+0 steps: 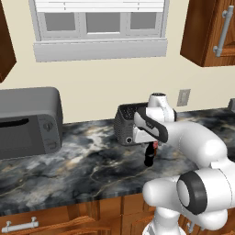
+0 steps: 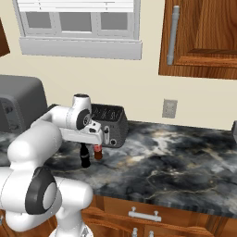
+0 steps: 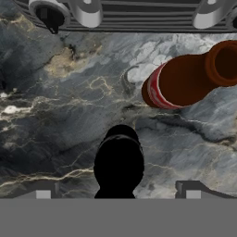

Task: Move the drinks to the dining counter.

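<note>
The small brown bottle (image 1: pixel 156 146) (image 2: pixel 97 152) with its red label stands upright on the marbled wall counter (image 1: pixel 69 170), just in front of the toaster. In the hand view the brown bottle (image 3: pixel 185 81) lies up and to the right, seen from above. My gripper (image 1: pixel 149 160) (image 2: pixel 85 162) (image 3: pixel 119 157) hangs over the counter right beside the bottle, apart from it. Its fingers are open and apart, with a black bottle standing between them. The yellow bottle and the dining counter are out of view.
A dark toaster (image 1: pixel 125 123) (image 2: pixel 111 124) stands close behind the bottle against the wall. A grey microwave (image 1: pixel 27 121) (image 2: pixel 16 106) sits at the left. Wooden wall cabinets (image 2: pixel 203 37) hang above on the right. Bare marbled counter (image 2: pixel 176 162) stretches to the right.
</note>
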